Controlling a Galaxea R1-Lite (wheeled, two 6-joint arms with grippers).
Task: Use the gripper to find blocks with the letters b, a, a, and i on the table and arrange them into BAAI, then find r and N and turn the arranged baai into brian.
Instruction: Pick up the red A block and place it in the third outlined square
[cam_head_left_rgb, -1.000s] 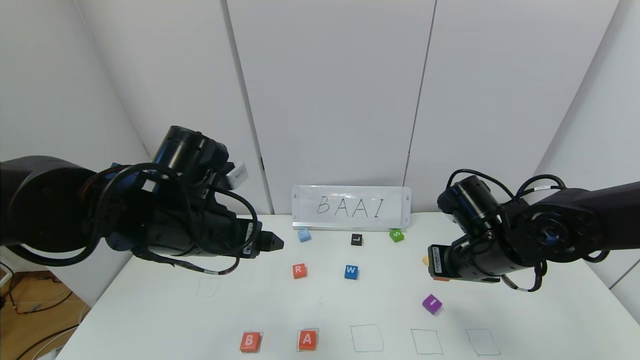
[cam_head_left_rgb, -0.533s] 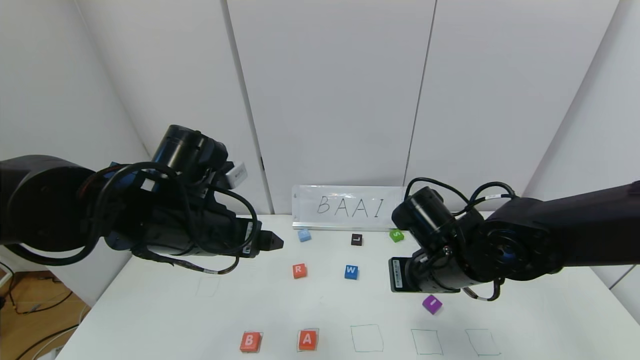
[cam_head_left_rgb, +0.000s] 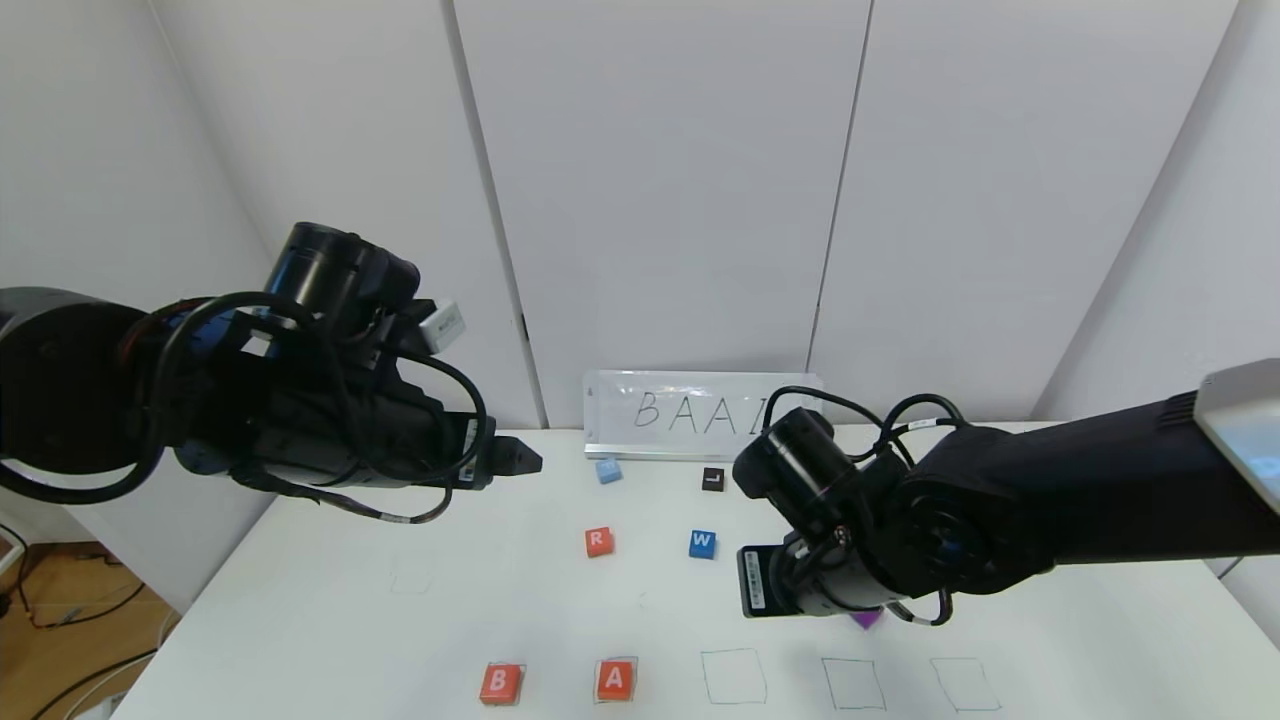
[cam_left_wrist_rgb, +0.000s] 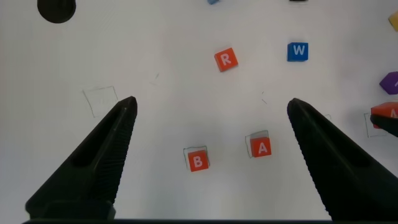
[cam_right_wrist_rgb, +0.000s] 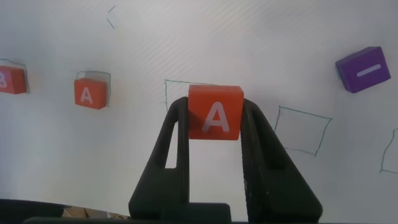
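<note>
My right gripper (cam_right_wrist_rgb: 215, 118) is shut on an orange A block (cam_right_wrist_rgb: 215, 112) and holds it above the table (cam_head_left_rgb: 300, 620), over the third green outline (cam_head_left_rgb: 734, 676) of the front row. An orange B (cam_head_left_rgb: 500, 684) and another orange A (cam_head_left_rgb: 615, 680) sit in the first two outlines. The purple I (cam_head_left_rgb: 866, 619) peeks out behind my right wrist and shows clearly in the right wrist view (cam_right_wrist_rgb: 363, 70). The orange R (cam_head_left_rgb: 598, 542) lies mid-table. My left gripper (cam_head_left_rgb: 520, 460) is open and empty, raised at the left; its view shows B (cam_left_wrist_rgb: 198, 160) and A (cam_left_wrist_rgb: 262, 148) below.
A blue W (cam_head_left_rgb: 702, 544) lies beside the R. A black L (cam_head_left_rgb: 712, 479) and a light blue block (cam_head_left_rgb: 608, 470) lie before the sign reading BAAI (cam_head_left_rgb: 700, 412). Two more empty green outlines (cam_head_left_rgb: 853, 684) are at the front right.
My right arm has swung left and toward the front row with the orange A block, now covering most of the purple I. My left arm has risen and drawn back a little.
</note>
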